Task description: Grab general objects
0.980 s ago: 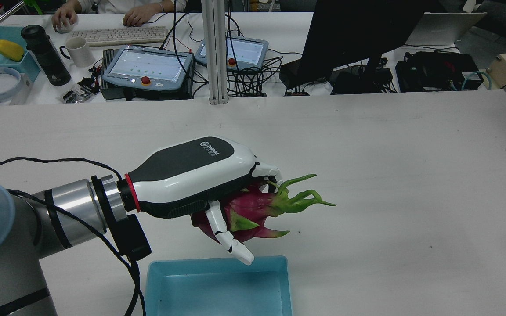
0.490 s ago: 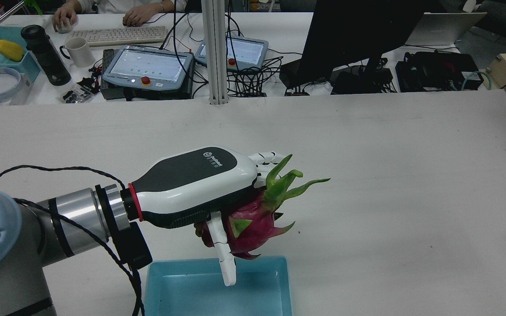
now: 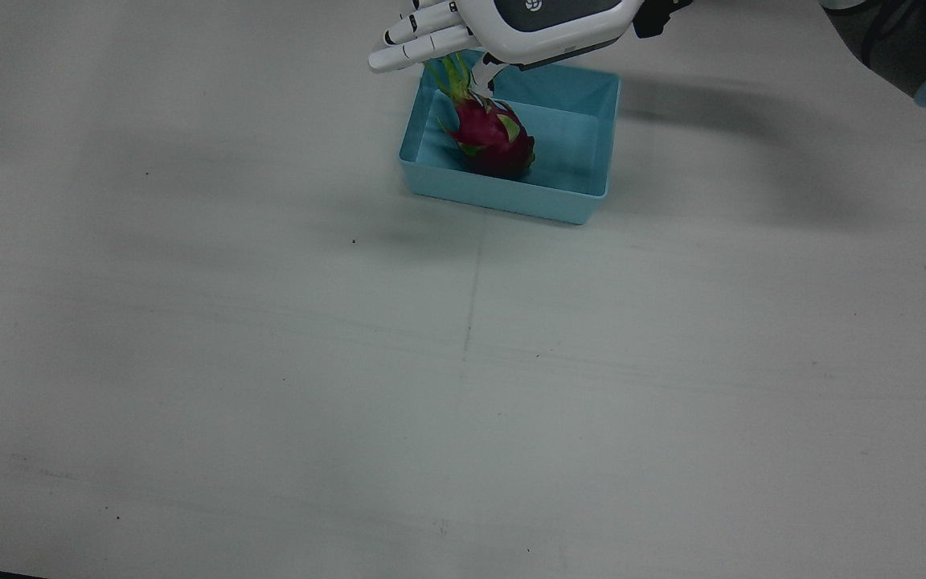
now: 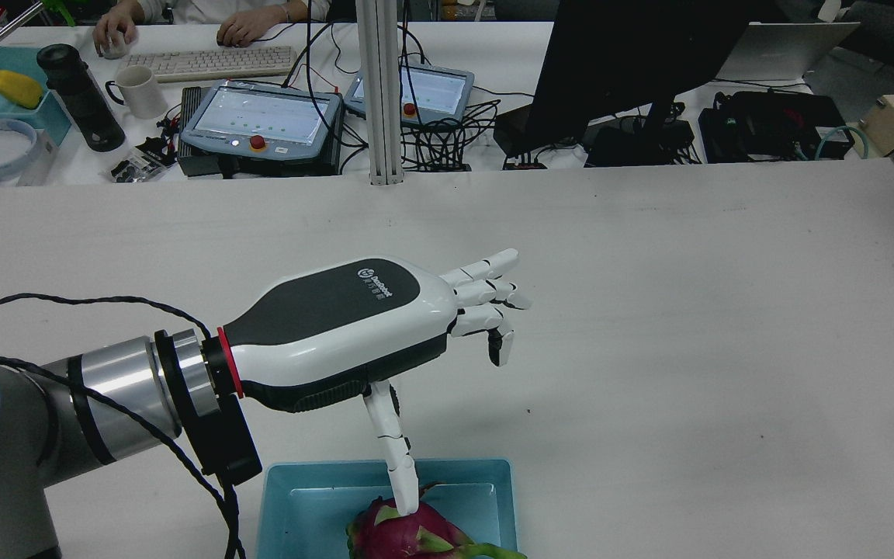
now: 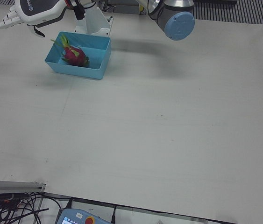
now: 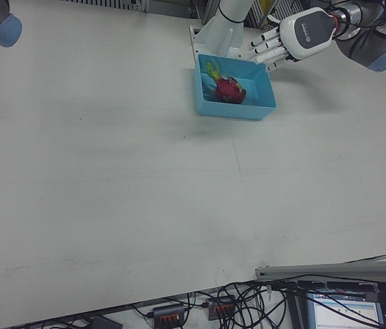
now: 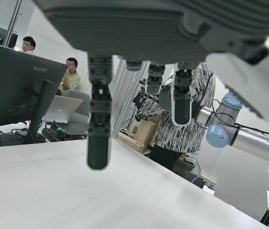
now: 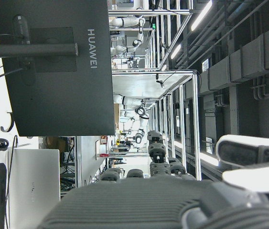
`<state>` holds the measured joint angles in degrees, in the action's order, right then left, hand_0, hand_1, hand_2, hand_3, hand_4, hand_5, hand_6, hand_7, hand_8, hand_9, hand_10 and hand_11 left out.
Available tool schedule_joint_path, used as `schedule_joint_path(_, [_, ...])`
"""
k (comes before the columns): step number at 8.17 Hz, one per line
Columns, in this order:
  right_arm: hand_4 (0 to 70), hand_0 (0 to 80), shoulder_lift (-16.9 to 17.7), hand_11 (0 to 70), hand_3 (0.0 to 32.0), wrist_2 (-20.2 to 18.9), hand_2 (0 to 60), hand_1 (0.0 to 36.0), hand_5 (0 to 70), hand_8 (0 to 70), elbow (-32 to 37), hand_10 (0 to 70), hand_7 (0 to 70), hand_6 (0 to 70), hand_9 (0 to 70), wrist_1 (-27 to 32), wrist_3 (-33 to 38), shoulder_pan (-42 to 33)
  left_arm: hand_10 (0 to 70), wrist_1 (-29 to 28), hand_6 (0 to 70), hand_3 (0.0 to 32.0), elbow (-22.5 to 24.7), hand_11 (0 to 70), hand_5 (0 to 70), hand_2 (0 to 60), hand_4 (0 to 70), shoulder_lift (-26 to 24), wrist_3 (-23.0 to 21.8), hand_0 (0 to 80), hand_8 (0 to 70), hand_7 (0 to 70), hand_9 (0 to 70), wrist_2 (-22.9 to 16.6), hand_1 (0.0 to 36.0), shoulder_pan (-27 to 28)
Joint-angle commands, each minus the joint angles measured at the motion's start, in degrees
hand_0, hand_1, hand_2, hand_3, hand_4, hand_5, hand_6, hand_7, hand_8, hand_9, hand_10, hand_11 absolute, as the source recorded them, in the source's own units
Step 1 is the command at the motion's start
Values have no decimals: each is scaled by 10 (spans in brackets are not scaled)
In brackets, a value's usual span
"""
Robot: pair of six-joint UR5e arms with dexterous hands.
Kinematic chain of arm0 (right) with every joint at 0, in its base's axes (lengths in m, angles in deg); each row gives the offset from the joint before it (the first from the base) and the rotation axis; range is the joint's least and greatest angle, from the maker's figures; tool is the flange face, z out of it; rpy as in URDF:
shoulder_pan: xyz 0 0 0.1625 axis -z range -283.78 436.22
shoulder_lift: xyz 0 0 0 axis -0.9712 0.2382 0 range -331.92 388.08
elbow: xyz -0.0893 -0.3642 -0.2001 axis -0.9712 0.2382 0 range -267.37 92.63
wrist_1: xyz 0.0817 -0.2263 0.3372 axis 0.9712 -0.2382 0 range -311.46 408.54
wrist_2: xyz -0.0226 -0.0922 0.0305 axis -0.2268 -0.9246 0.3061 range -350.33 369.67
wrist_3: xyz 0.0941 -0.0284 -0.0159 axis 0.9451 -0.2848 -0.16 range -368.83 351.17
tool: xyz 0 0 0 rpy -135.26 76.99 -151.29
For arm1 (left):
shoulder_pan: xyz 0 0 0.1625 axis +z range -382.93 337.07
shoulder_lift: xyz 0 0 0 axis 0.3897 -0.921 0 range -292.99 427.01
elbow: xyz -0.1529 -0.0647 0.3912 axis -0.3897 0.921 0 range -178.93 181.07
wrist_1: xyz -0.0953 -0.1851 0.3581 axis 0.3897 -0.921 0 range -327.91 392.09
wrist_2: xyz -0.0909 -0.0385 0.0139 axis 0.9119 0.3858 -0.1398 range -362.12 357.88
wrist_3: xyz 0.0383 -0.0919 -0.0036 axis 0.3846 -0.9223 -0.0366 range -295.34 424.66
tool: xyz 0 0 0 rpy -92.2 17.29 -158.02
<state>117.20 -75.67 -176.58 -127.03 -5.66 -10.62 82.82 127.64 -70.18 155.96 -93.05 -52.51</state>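
The dragon fruit [image 3: 492, 137], magenta with green leafy scales, lies inside a light blue tray [image 3: 588, 198] on the white surface [image 3: 463, 362]. It sits directly below the left hand [image 4: 354, 330], toward the hand's thumb side, with its green tips pointing the same way as the hand's fingers.

The left hand hovers above the tray with its fingers [image 4: 486, 291] spread and stretched forward, holding nothing. Its thumb [image 4: 396, 458] hangs straight down, and in the rear view its tip appears to reach the top of the fruit; whether it truly touches cannot be told. In the front view the same hand [image 3: 511, 24] sits over the tray's far edge, fingers pointing past the rim. The right-front view shows the hand [image 6: 295, 38] beside the tray [image 6: 269, 106], above the fruit [image 6: 228, 89]. The left-front view shows the fruit [image 5: 74, 55] resting toward one end of the tray [image 5: 98, 72], beneath the hand [image 5: 31, 9].

The left hand's own camera shows dark fingers [image 7: 99, 124] hanging apart over bare surface.

The right hand [image 8: 172, 195] appears only in its own camera, aimed at a monitor [image 8: 58, 67]; its fingers are open.
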Motion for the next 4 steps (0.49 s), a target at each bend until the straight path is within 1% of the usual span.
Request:
schedule_joint_path(1, [0,0,0,0,0,0,0,0,0,0,0,0,0,0,0,1,0,0,154,5,30,0,9,237,262,22,36,2,-2,464,0,174,20,1,89,-16])
schedule_joint_path(2, [0,0,0,0,0,0,0,0,0,0,0,0,0,0,0,1,0,0,163,5,34,0,9,254,264,86,46,3,-4,477,0,173,20,1,130,-45])
schedule_joint_path(3, [0,0,0,0,0,0,0,0,0,0,0,0,0,0,0,1,0,0,168,5,33,0,5,263,245,133,50,2,-24,489,0,171,20,5,159,-89])
schedule_joint_path(4, [0,0,0,0,0,0,0,0,0,0,0,0,0,0,0,0,0,0,166,-13,34,0,1,261,236,126,53,12,-87,494,0,169,19,61,164,-127])
